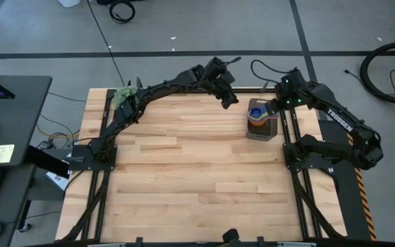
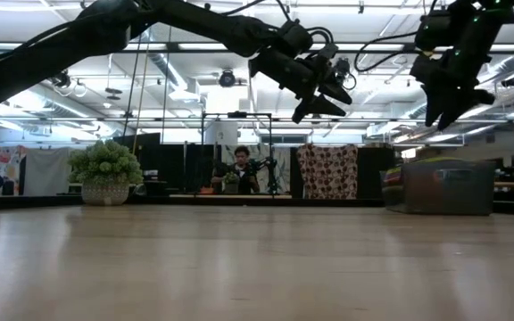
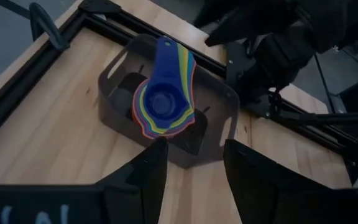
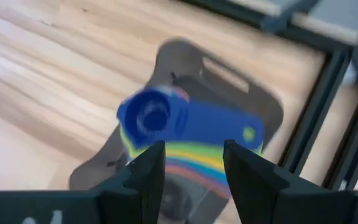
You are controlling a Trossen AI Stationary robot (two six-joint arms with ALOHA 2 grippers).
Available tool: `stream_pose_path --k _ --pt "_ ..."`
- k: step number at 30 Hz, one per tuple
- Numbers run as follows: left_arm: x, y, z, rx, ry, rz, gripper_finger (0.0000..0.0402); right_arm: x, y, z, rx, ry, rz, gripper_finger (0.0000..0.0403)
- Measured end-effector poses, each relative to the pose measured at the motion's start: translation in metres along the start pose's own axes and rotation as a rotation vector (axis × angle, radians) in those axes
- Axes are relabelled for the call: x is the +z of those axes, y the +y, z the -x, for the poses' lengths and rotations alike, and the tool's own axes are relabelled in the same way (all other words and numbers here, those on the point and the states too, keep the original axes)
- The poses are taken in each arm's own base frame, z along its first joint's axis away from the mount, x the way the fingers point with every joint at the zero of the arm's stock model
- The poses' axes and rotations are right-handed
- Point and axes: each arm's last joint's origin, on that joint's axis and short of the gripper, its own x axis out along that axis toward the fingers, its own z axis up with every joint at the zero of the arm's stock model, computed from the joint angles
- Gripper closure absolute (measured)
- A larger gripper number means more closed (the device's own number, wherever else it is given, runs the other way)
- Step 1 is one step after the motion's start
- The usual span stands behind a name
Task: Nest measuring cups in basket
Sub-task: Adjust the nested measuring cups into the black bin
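Your right gripper (image 2: 453,114) hangs above the basket (image 1: 261,128), fingers (image 4: 146,171) parted with nothing between them — the cups (image 4: 185,130) lie below the gap, not in it. Your left gripper (image 2: 321,105) is also up off the table (image 1: 184,171), at about ten o'clock from the basket and just beside it, jaws apart and empty; its fingers (image 3: 148,174) frame the basket's near wall from above.

The cups sit stacked one inside another in the basket, the dark blue cup (image 3: 162,99) on top, with coloured rims of the others — yellow, green, orange, red among them — showing around and under it. The handles fan together toward one long side of the basket. How many cups are in the stack you cannot tell.

The basket stands at about two o'clock on the table, close to the right arm's frame. A plant ball (image 1: 123,95) sits at the ten o'clock corner. In the low view a person (image 2: 242,169) shows far behind the table.
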Motion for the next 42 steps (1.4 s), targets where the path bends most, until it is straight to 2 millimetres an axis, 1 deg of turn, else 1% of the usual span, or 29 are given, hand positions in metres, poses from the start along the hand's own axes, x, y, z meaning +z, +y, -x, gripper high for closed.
stream_pose_path --k 2,5,7,13,15,18,21,23,25,29,33,36,39,42 --pt "0.000 0.000 0.000 0.000 0.000 -0.002 0.0240 0.003 0.000 -0.003 0.002 -0.029 0.080 0.0236" --pt "0.000 0.000 0.000 0.001 -0.001 -0.015 0.0240 0.007 0.001 -0.009 0.013 -0.022 0.260 0.0236" --pt "0.000 0.001 0.000 0.002 -0.001 -0.020 0.0240 0.008 0.003 -0.014 0.035 -0.001 0.356 0.0236" --pt "0.001 0.003 0.001 0.005 -0.002 -0.014 0.0240 0.007 0.002 -0.024 0.065 0.095 0.557 0.0236" --pt "0.000 0.003 0.001 0.005 -0.002 -0.014 0.0240 0.004 0.001 -0.025 0.045 0.130 0.629 0.0236" --pt "0.000 0.003 0.001 0.006 0.002 -0.012 0.0240 0.005 -0.002 -0.026 -0.050 0.144 0.712 0.0236" --pt "0.000 0.002 0.001 0.005 0.002 -0.013 0.0240 0.014 -0.003 -0.026 -0.148 0.073 0.726 0.0236" --pt "0.000 0.002 0.001 0.006 0.002 -0.013 0.0240 0.019 -0.003 -0.027 -0.154 0.028 0.713 0.0236" --pt "0.000 0.003 0.001 0.006 0.002 -0.014 0.0240 0.021 -0.003 -0.030 -0.138 0.020 0.716 0.0238" --pt "0.000 0.003 0.001 0.006 0.003 -0.015 0.0240 0.030 -0.003 -0.042 -0.149 0.012 0.724 0.0239" --pt "0.000 0.003 0.001 0.011 0.002 -0.023 0.0240 0.037 -0.005 -0.060 -0.200 0.059 0.720 0.0249" --pt "0.000 0.003 0.001 0.013 0.001 -0.023 0.0240 0.040 -0.007 -0.071 -0.232 0.095 0.720 0.0277" --pt "0.000 0.003 0.001 0.013 0.002 -0.022 0.0240 0.041 -0.007 -0.078 -0.229 0.121 0.719 0.0317" --pt "0.000 0.003 0.001 0.013 0.001 -0.022 0.0240 0.041 -0.007 -0.081 -0.195 0.123 0.719 0.0362"
